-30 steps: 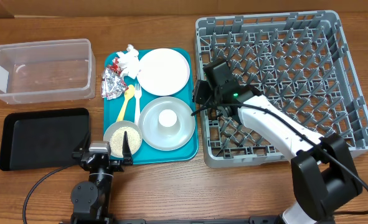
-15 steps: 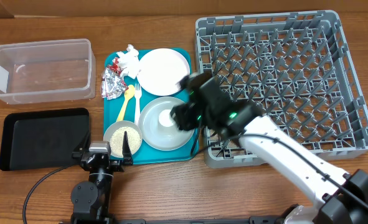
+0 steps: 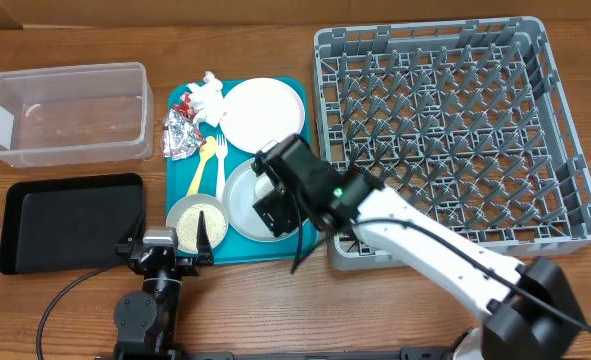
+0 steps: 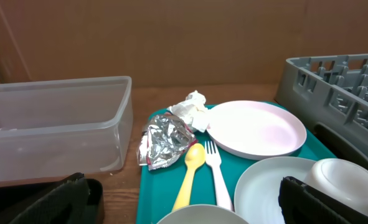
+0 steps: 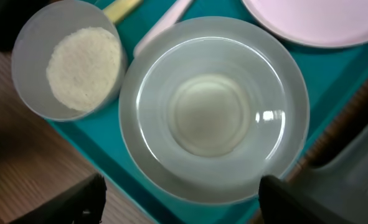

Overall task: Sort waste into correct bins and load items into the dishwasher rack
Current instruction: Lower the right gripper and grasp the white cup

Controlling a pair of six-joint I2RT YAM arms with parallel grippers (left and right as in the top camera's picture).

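Observation:
A teal tray [image 3: 240, 240] carries the items and waste. At its far end lie a crumpled napkin [image 3: 207, 95], foil wrappers [image 3: 181, 135] and a white plate [image 3: 263, 115]. A yellow spoon [image 3: 202, 168] and white fork [image 3: 220, 160] lie mid-tray. The small bowl [image 3: 197, 222] holds rice-like grains [image 5: 84, 59]. My right gripper [image 5: 190, 199] hangs open over the small white cup [image 5: 208, 115], which stands on the grey plate [image 5: 152, 149]. My left gripper [image 4: 187, 208] stays open near the bowl, holding nothing. The grey rack [image 3: 455, 130] stands on the right.
The clear tub [image 3: 65, 110] sits at far left with the black tray [image 3: 70, 220] in front of it. The rack's left wall runs close beside the teal tray. My right arm [image 3: 425, 240] crosses the rack's near corner.
My right arm has swung left from the rack's edge to above the grey plate and cup, and its jaws have widened. The left arm has not moved.

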